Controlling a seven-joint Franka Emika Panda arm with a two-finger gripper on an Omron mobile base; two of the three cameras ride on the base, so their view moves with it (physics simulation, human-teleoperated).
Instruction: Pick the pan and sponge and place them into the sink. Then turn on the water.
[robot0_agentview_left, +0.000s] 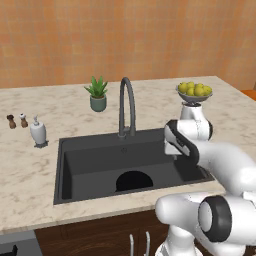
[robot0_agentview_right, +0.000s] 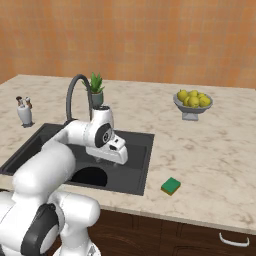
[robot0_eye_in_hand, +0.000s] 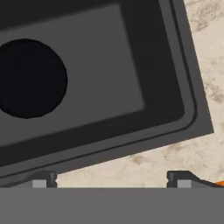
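Marble counter (robot0_agentview_right: 210, 150), arm bent over sink (robot0_agentview_left: 90, 160), hand (robot0_eye_in_hand: 112, 179) spread, pointing down

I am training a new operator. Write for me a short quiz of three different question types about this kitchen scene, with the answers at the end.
1. True or false: the sponge lies inside the sink.
2. Multiple choice: where is the fruit bowl? A) on the counter B) in the sink C) in the gripper
3. Fill in: the fruit bowl holds ____ fruit.

Key
1. False: it lies on the counter, right of the sink.
2. A: it sits on the counter.
3. Yellow.
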